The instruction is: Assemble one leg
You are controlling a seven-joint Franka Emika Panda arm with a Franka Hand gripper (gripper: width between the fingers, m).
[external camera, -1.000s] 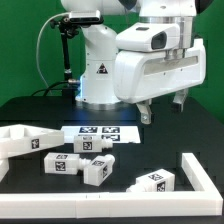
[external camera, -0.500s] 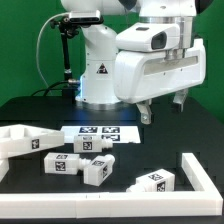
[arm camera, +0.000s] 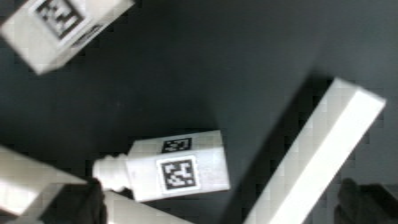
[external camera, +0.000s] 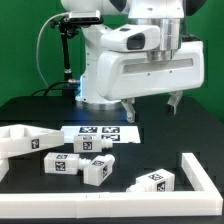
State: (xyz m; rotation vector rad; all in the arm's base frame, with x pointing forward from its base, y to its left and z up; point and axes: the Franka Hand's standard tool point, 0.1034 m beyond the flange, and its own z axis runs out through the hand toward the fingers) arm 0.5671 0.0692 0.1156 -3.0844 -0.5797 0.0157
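Note:
Several white legs with tag stickers lie on the black table: one at the exterior view's left, one by the marker board, one in front and one toward the right. My gripper hangs open and empty above the table, toward the exterior view's right, touching nothing. In the wrist view a leg lies just ahead of my gripper, between the dark fingertips. Another leg lies farther off.
The marker board lies flat in front of the robot base. A large white part sits at the exterior view's left. A white wall stands at the right and also shows in the wrist view.
The arm has shifted toward the exterior view's left and its hand looks larger in frame. The gripper stays open and empty. The legs have not moved.

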